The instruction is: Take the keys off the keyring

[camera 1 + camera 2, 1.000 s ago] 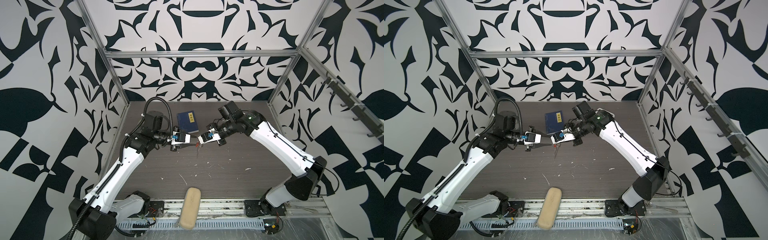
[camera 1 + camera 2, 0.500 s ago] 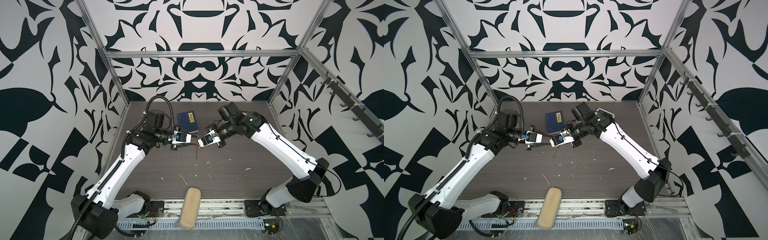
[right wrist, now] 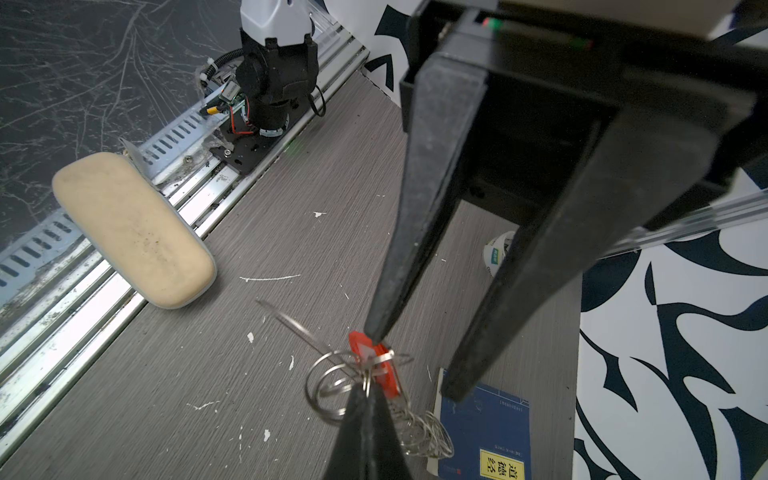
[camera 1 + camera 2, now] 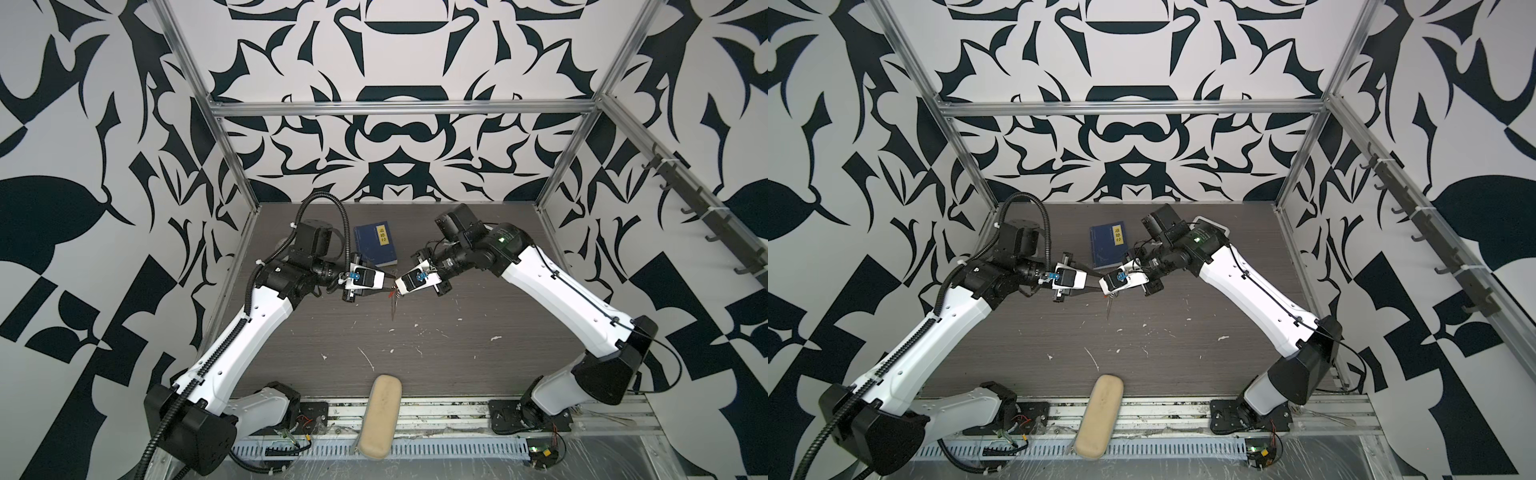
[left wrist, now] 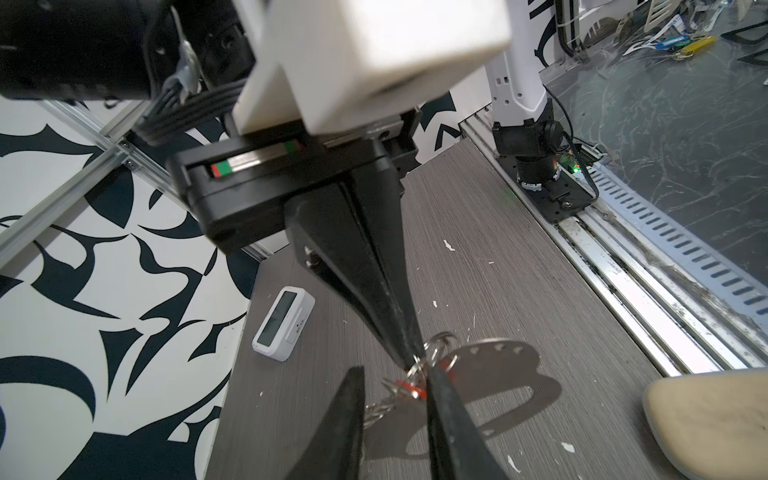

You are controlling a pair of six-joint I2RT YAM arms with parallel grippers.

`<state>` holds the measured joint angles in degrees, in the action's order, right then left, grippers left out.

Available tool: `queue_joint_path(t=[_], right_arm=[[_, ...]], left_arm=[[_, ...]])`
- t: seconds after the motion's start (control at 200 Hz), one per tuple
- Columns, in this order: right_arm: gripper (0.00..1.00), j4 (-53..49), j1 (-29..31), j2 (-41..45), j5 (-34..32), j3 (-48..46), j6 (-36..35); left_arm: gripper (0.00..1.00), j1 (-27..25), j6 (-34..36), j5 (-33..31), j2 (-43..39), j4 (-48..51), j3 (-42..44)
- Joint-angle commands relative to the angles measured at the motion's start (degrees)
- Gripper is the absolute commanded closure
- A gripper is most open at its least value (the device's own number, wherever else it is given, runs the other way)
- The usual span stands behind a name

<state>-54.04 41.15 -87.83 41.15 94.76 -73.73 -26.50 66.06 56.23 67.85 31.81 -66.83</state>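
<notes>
Above the middle of the table my two grippers meet tip to tip in both top views. My right gripper (image 3: 365, 386) (image 4: 398, 293) (image 4: 1109, 294) is shut on the silvery rings of the keys (image 3: 353, 374) (image 5: 432, 349). The red tag (image 3: 384, 374) (image 5: 409, 384) hangs beside that grip. My left gripper (image 5: 392, 374) (image 3: 415, 361) (image 4: 388, 291) is open, its jaws either side of the tag, one fingertip (image 3: 374, 328) touching it. The keyring's chain (image 5: 382, 405) (image 3: 424, 432) dangles beneath. A thin grey strip, the keyring (image 4: 392, 309) (image 4: 1108, 307), hangs down edge-on.
A blue book (image 4: 375, 245) lies just behind the grippers. A beige padded case (image 4: 380, 415) rests on the front rail. A white digital clock (image 5: 284, 324) lies near the right wall, a tape roll (image 3: 496, 253) near the left wall. Metal frame posts line the table.
The left gripper has shifted slightly toward the right one, the two staying tip to tip. The left jaws have narrowed a little around the red tag. The right gripper stays shut on the rings.
</notes>
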Motion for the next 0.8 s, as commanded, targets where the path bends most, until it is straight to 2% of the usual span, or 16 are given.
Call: queue_joint_path(t=[0.0,0.32,0.795], right_arm=[[1.0,-0.1,0.4,0.2,2.0,2.5,-0.4],[1.0,-0.6,0.8,-0.1,1.6,3.5,-0.4],[1.0,-0.4,1.0,0.3,2.3,3.4,-0.2]], left_arm=[[0.72,-0.6,1.0,1.2,0.0,2.3,-0.5],[0.73,-1.5,1.3,0.8,0.3,2.2,-0.4],[0.92,-1.8,4.6,-1.6,0.6,7.5,-2.3]])
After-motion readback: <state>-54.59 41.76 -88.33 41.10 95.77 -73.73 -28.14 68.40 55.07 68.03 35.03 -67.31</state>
